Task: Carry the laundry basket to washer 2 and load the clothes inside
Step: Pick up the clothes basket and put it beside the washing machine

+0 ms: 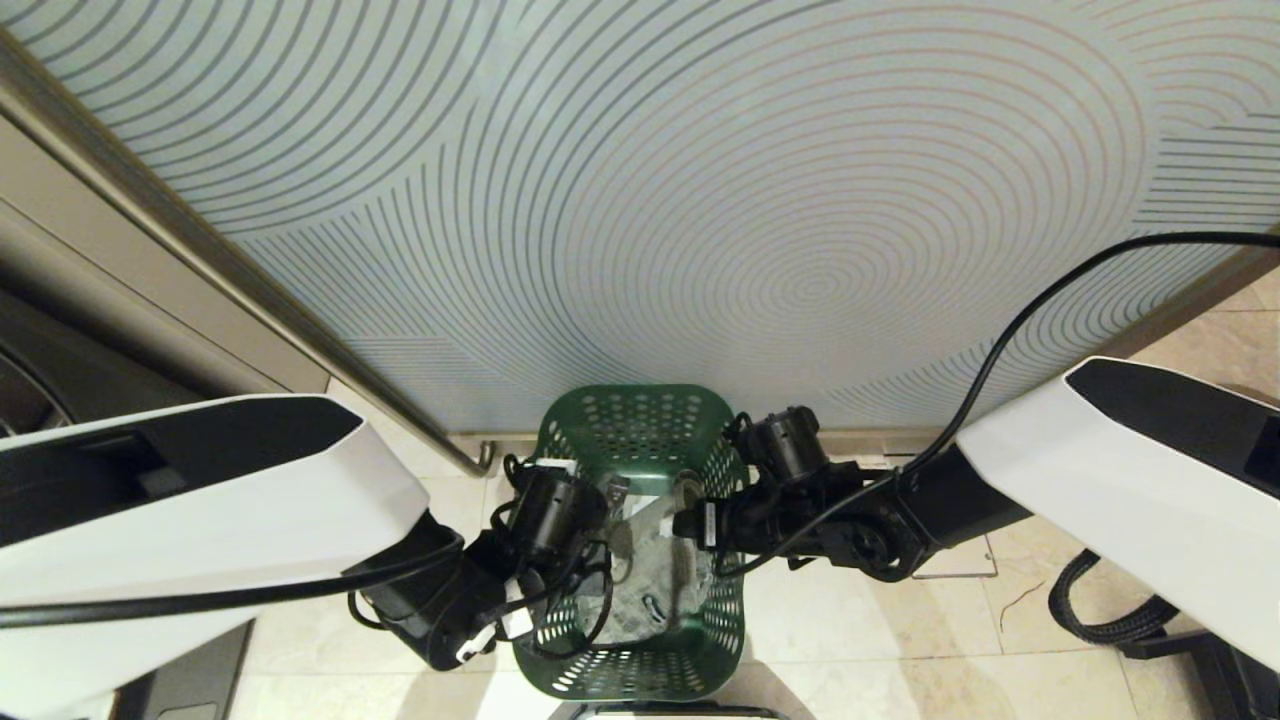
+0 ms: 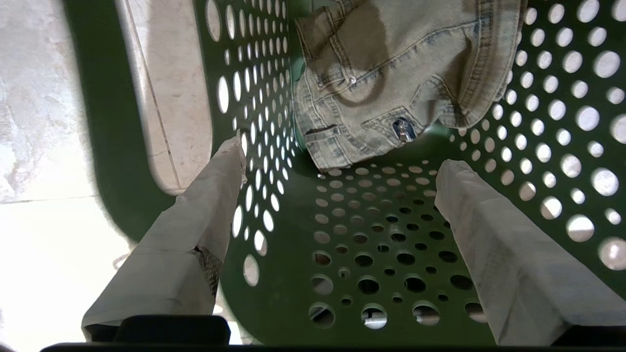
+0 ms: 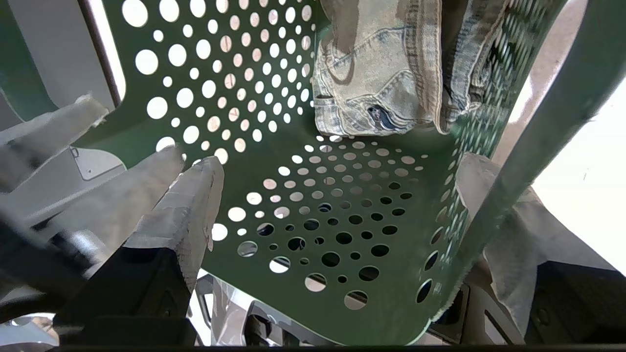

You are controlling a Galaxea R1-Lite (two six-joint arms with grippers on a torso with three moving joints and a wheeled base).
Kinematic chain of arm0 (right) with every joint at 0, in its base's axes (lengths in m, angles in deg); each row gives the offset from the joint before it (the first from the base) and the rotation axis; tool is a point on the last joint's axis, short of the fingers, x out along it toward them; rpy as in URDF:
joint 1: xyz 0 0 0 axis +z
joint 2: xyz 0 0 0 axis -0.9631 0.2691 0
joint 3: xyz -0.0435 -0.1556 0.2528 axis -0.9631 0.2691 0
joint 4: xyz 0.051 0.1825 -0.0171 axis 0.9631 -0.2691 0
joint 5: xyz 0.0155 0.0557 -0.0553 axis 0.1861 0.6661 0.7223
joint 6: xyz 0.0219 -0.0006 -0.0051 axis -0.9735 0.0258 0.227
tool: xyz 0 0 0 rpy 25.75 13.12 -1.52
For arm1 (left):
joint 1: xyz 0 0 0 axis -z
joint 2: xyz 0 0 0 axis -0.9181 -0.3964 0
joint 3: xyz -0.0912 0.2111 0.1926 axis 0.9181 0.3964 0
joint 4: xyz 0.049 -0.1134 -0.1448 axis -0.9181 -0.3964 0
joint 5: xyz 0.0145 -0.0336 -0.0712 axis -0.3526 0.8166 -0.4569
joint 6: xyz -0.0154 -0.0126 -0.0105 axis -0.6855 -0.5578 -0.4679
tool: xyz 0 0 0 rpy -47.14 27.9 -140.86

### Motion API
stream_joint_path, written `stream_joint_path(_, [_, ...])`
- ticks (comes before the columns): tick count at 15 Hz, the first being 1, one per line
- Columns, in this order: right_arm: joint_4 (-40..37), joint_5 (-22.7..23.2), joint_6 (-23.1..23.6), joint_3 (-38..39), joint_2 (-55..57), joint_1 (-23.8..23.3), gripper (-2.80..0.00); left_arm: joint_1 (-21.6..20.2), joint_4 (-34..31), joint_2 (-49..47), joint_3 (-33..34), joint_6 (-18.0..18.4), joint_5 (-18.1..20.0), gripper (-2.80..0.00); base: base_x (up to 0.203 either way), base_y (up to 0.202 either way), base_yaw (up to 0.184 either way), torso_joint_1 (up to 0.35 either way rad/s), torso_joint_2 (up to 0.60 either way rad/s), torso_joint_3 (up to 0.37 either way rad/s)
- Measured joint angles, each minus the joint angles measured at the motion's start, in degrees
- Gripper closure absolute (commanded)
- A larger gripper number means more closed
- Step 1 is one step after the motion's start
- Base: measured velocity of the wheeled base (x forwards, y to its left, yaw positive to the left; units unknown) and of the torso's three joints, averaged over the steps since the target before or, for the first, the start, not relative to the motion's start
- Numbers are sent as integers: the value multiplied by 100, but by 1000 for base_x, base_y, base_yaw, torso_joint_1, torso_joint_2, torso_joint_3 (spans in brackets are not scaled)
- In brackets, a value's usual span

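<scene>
The green perforated laundry basket (image 1: 640,430) stands on the tiled floor right in front of me. Light denim clothes (image 1: 650,575) lie at its bottom (image 2: 391,73) (image 3: 376,88). My left gripper (image 1: 600,515) (image 2: 342,161) is open at the basket's left rim, both taped fingers inside the basket, one by the handle cut-out. At the right rim my right gripper (image 1: 692,512) (image 3: 340,166) is open, straddling the wall: one finger (image 3: 190,205) inside, one (image 3: 494,205) outside. I cannot pick out washer 2.
A pale panel with curved line patterns (image 1: 700,200) rises just behind the basket, with a metal frame (image 1: 250,290) along its left edge. A dark rounded appliance front (image 1: 25,390) shows at far left. Black cables (image 1: 1000,350) trail from both arms, and a corrugated hose (image 1: 1100,610) lies at right.
</scene>
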Motion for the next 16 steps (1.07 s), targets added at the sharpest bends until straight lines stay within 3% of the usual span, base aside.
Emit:
stream_joint_path(2, [2,0,-7,12,6,0,-280,4,-16,-93,-110,-34,180,-280,0,0,0,0,0,0])
stream_joint_path(6, [12,-4,-13,103,15,0,-280,4,-245,30,-149,-184,898,-280,0,0,0,0,0,0])
stream_joint_path(11, [42,-113,-13,195,12,11,-280,115,-794,146,-202,-1216,1591,-280,0,0,0,0,0,0])
stream_joint_path(14, [49,-132,-16,242,12,9,-280,233,-778,157,-356,-1586,1983,-280,0,0,0,0,0,0])
stream_joint_path(16, [49,-132,-9,248,6,9,-280,275,-800,136,-536,-1628,1977,-280,0,0,0,0,0,0])
